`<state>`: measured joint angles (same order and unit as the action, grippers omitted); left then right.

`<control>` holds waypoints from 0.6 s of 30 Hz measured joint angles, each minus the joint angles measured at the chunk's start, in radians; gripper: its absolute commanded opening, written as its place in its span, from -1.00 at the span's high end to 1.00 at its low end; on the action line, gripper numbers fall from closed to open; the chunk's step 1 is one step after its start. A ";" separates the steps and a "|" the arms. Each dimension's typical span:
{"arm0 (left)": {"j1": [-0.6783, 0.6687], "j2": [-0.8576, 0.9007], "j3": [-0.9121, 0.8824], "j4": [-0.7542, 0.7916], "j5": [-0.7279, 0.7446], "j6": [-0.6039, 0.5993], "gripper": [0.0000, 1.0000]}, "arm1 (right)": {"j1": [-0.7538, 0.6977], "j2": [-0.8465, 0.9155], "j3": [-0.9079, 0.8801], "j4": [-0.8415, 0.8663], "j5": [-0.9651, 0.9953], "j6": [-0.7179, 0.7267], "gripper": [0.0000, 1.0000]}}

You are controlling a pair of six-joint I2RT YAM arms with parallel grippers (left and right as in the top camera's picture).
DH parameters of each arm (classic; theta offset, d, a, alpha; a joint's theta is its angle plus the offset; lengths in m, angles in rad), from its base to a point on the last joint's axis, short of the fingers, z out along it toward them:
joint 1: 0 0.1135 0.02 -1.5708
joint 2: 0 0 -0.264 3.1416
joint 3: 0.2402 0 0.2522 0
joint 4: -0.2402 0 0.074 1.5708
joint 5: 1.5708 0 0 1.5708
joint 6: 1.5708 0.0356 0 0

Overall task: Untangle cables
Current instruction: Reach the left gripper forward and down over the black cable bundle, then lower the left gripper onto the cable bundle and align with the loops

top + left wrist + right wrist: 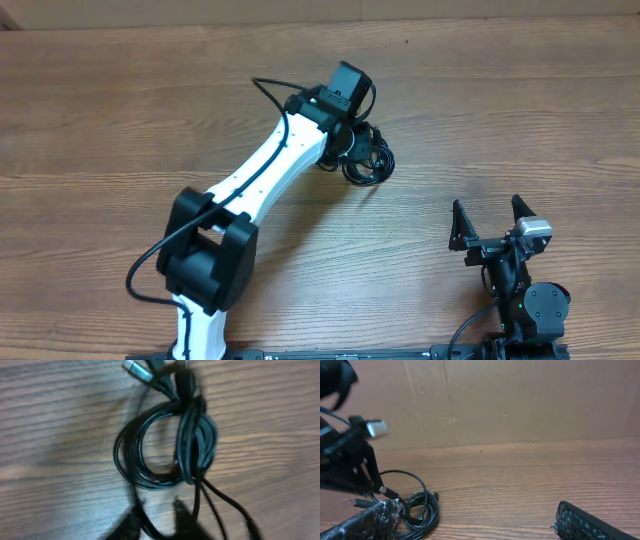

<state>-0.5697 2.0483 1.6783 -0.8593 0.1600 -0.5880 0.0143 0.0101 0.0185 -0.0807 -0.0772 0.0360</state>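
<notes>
Cables (368, 160): I see one small tangled coil on the wooden table (120, 100), with a silver plug end (136, 370) sticking out of the bunch.
Left gripper (157, 519): it is right over the coil. Its fingers are blurred in my wrist view, so I cannot tell the jaw gap or whether any strand is caught.
Right gripper (490, 212): jaws spread wide and holding nothing, well apart from the coil.

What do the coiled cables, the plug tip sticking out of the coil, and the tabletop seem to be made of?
The cables look jacketed in dark rubber or plastic: slight sheen, tight flexible loops. The plug tip looks metal, silvery, though blurred. The table shows matte wood grain; solid wood or laminate, I cannot tell.
</notes>
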 measured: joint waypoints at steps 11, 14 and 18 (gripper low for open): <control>0.025 0.047 0.002 -0.005 -0.073 0.282 0.90 | 0.000 0.000 0.000 0.000 0.000 0.000 -1.00; 0.039 0.047 0.002 -0.027 -0.128 0.364 0.81 | 0.000 0.000 0.000 0.000 0.000 0.000 -1.00; 0.069 0.047 0.003 -0.059 -0.211 0.436 0.71 | 0.000 0.000 0.000 0.001 0.000 0.000 -1.00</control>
<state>-0.5011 2.0953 1.6810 -0.9180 -0.0513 -0.1516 0.0143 0.0101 0.0185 -0.0799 -0.0776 0.0364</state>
